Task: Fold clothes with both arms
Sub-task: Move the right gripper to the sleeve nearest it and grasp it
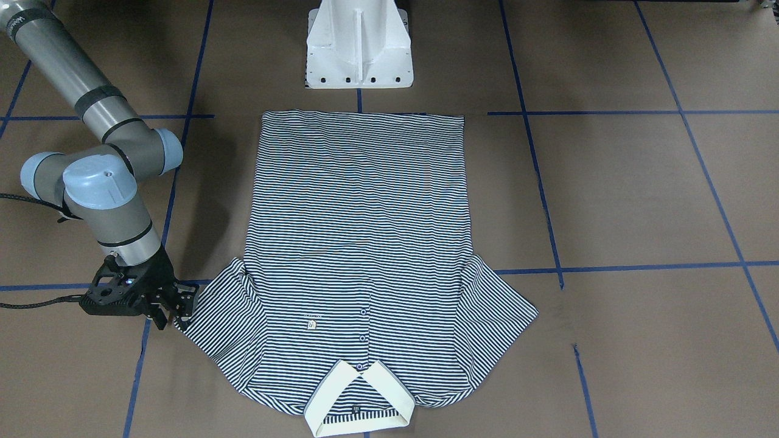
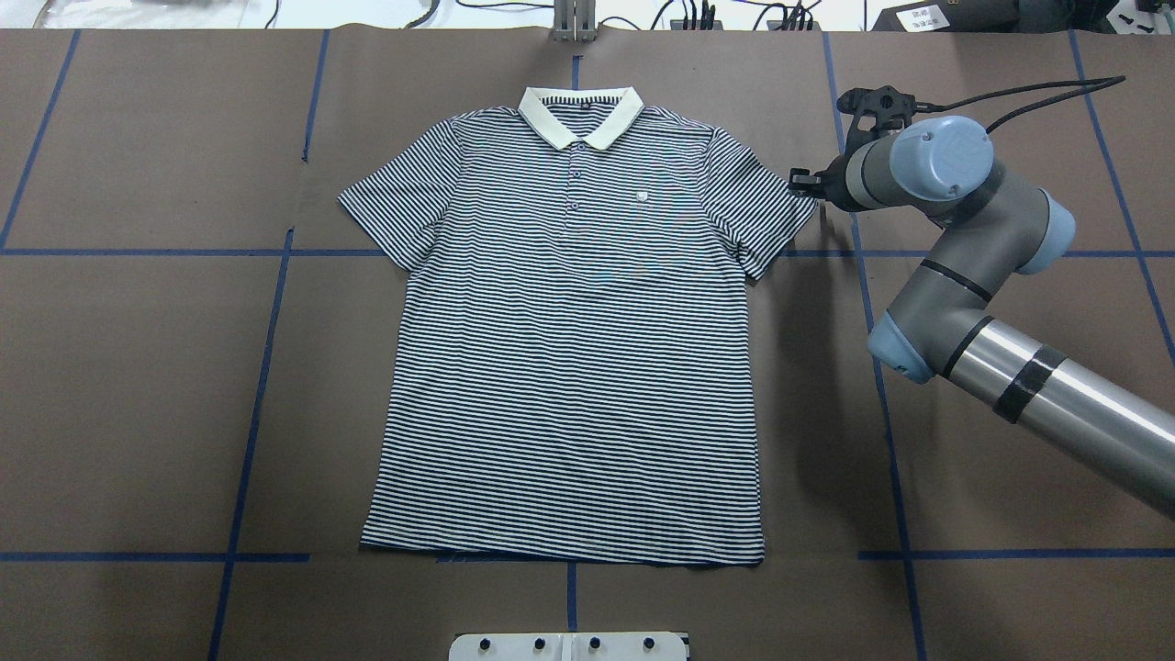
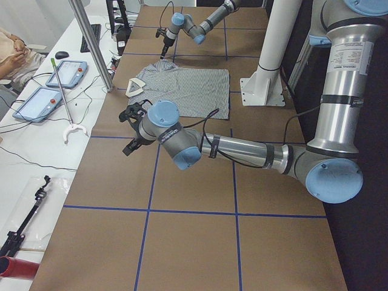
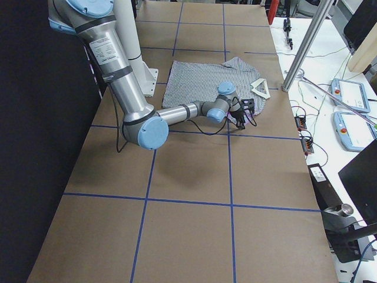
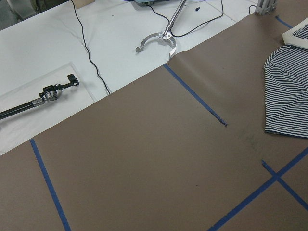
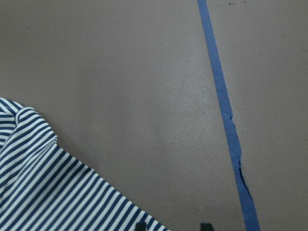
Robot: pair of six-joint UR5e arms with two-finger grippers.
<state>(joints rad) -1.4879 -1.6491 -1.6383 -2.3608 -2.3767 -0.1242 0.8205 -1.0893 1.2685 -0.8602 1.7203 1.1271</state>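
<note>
1. Worktop [image 2: 138,367]: brown paper cover with a grid of blue tape lines [image 2: 266,321]. Bare surface lies on every side of the shirt, broadest toward the robot's left.
2. Left arm [image 3: 242,148]: stretched high over bare worktop. The lettering on its tube is too small to read.
3. Right arm [image 2: 964,239]: bent, with the wrist beside the shirt's sleeve.
4. Polo shirt [image 2: 569,367]: flat at mid-worktop, front up and sleeves spread. The hem is toward the white pedestal [image 2: 569,645] and the collar toward the far edge.
5. Right tool [image 1: 172,316]: fingertips spread at the sleeve hem, holding nothing.
6. Left tool [image 3: 130,147]: well apart from the shirt. It is wide open.
7. Collar [image 2: 580,115]: cream. The neck label cannot be read.
8. Chest patch [image 2: 642,195]: its marking is too small to read.
9. Buttons [image 2: 576,173]: a short row below the collar.
</note>
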